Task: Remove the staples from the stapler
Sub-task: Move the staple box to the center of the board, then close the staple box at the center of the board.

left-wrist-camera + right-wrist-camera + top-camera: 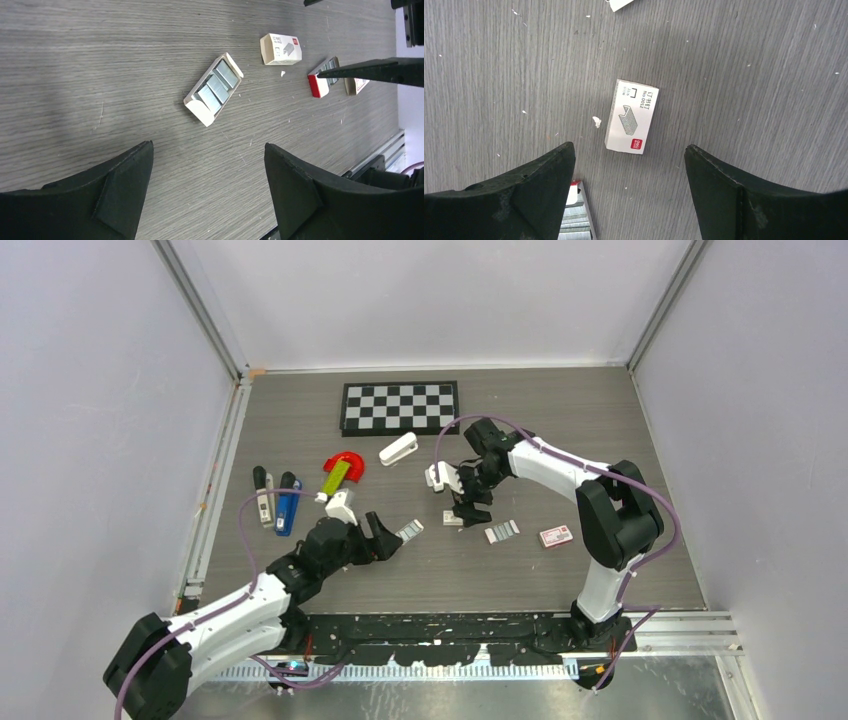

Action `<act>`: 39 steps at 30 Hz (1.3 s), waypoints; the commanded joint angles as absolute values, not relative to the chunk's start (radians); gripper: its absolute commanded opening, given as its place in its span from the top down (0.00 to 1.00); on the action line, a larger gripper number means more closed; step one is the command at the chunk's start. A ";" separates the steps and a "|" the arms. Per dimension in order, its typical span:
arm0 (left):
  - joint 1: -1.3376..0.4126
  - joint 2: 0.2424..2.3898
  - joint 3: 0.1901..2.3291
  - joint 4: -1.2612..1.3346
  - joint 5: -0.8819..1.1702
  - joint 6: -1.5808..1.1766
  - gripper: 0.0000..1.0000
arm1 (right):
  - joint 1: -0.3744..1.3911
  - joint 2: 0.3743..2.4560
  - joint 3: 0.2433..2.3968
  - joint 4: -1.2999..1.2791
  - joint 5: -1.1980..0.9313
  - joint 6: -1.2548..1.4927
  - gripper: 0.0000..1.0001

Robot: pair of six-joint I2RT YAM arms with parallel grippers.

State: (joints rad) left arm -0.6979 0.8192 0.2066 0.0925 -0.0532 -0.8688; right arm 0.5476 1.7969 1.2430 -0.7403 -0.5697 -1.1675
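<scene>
One staple tray (575, 212), half hidden by right end effector (629, 146)

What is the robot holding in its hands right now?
Nothing. The left fingers stand open near an open cardboard tray of silver staples; the right fingers stand open near a closed white staple box.

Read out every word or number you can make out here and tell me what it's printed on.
"订书钉": on the closed white staple box, right wrist view.
"NO 0012": same box, beside it.
Red corner mark on that box: too small to read.
Red-and-white packet in the top view: print too blurred.
Nothing else legible.
</scene>
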 commanded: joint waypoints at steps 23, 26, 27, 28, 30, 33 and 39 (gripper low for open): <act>-0.693 1.053 0.204 0.500 -0.011 -0.246 0.10 | 0.487 1.789 1.320 -0.875 -0.708 -1.193 0.15; -0.694 1.106 0.232 0.481 0.056 -0.214 0.11 | 0.484 1.787 1.321 -0.878 -0.712 -1.193 0.15; -0.693 1.124 0.238 0.481 0.068 -0.209 0.11 | 0.485 1.787 1.321 -0.878 -0.716 -1.193 0.15; -0.693 1.140 0.245 0.482 0.071 -0.204 0.12 | 0.485 1.788 1.320 -0.878 -0.717 -1.193 0.15; -0.694 1.175 0.265 0.478 0.063 -0.190 0.14 | 0.485 1.790 1.322 -0.880 -0.719 -1.195 0.15; -0.693 1.237 0.288 0.493 0.062 -0.150 0.17 | 0.484 1.791 1.323 -0.885 -0.722 -1.195 0.15; -0.702 1.341 0.331 0.520 0.119 -0.103 0.22 | 0.483 1.786 1.324 -0.885 -0.726 -1.197 0.15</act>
